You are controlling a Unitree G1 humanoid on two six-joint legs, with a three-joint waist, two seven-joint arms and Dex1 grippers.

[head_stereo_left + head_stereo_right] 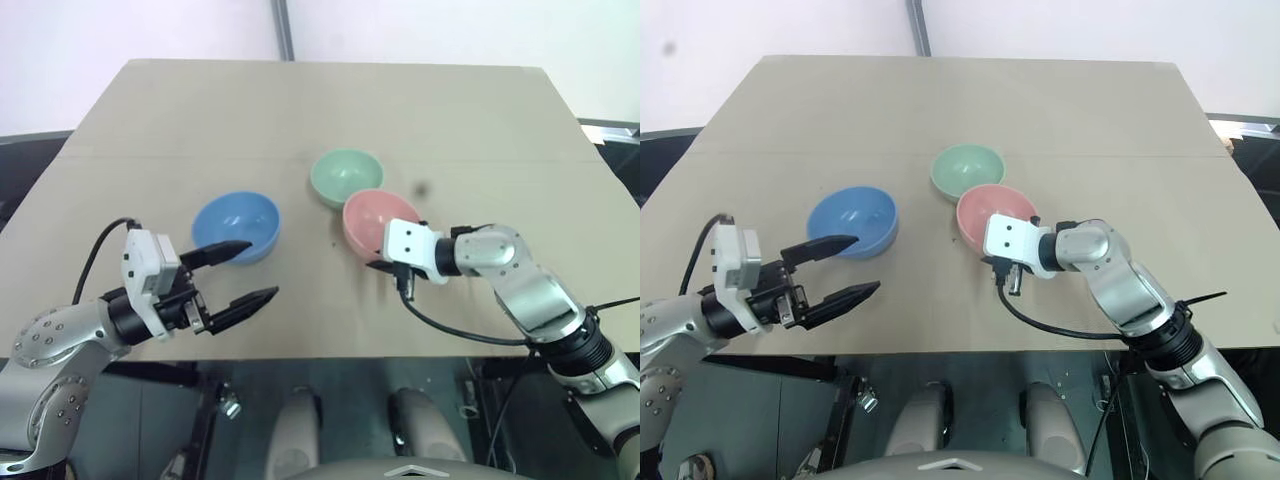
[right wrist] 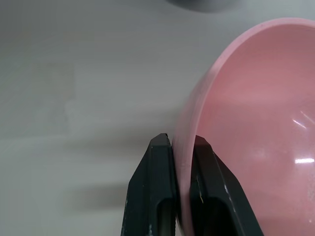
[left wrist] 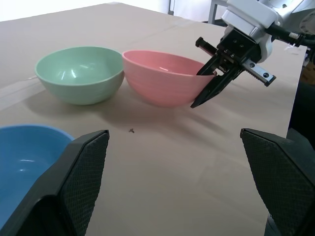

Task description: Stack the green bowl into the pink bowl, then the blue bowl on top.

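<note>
The pink bowl [image 1: 372, 213] sits tilted at the table's middle, its rim pinched by my right gripper [image 2: 181, 143], which is shut on the near wall. The green bowl [image 1: 346, 174] stands upright just behind it, their sides touching or nearly so [image 3: 78, 73]. The blue bowl [image 1: 238, 224] rests upright to the left. My left gripper [image 1: 261, 269] is open in front of the blue bowl, one fingertip [image 1: 240, 246] close to its near rim and nothing between the fingers.
The tan table [image 1: 300, 100] has bare room behind and to both sides of the bowls. Its front edge [image 1: 350, 355] runs just below both grippers. A black cable [image 1: 450, 328] hangs from my right wrist over that edge. A tiny dark speck [image 3: 132, 131] lies just left of the pink bowl.
</note>
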